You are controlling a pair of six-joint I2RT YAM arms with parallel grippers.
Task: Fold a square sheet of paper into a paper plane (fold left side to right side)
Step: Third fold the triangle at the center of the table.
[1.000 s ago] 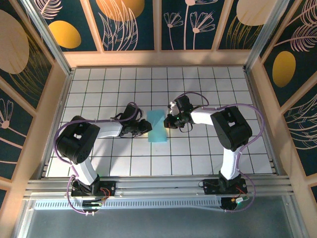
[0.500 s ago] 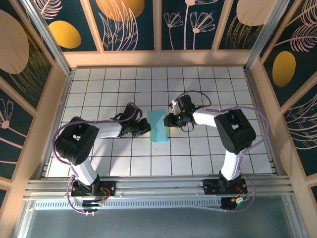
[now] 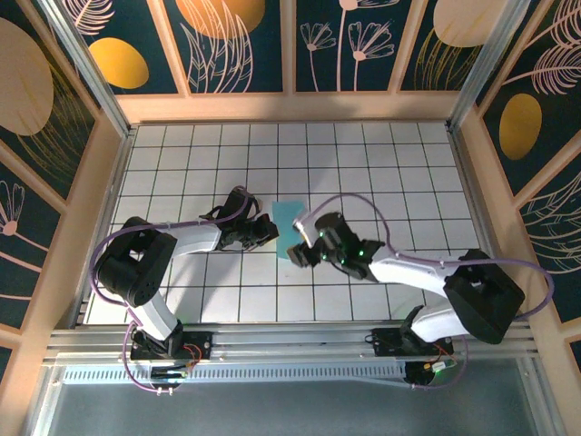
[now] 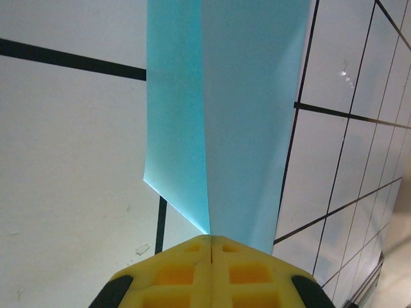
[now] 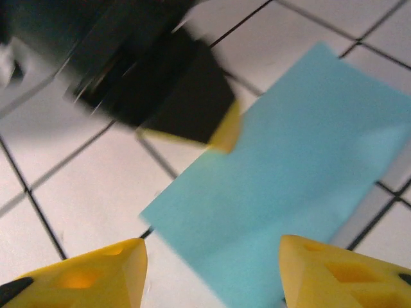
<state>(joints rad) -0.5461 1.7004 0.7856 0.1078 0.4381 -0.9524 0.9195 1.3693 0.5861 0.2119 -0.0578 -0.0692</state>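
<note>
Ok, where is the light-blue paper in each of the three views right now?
Top external: light-blue paper in the centre of the picture, with the left end effector at its left edge.
Left wrist: paper in the upper centre, running up from the shut left end effector.
Right wrist: paper right of centre, beyond the open right end effector.
Shared landmark: the left end effector's yellow fingertip at the paper's edge.

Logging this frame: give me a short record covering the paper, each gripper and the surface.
paper: light-blue sheet of paper, folded over into a rectangle
surface: white tiled table, paper lying near its middle
left gripper: shut, pinching the paper's edge at the crease
right gripper: open, fingers spread over the paper's corner, gripping nothing
</note>
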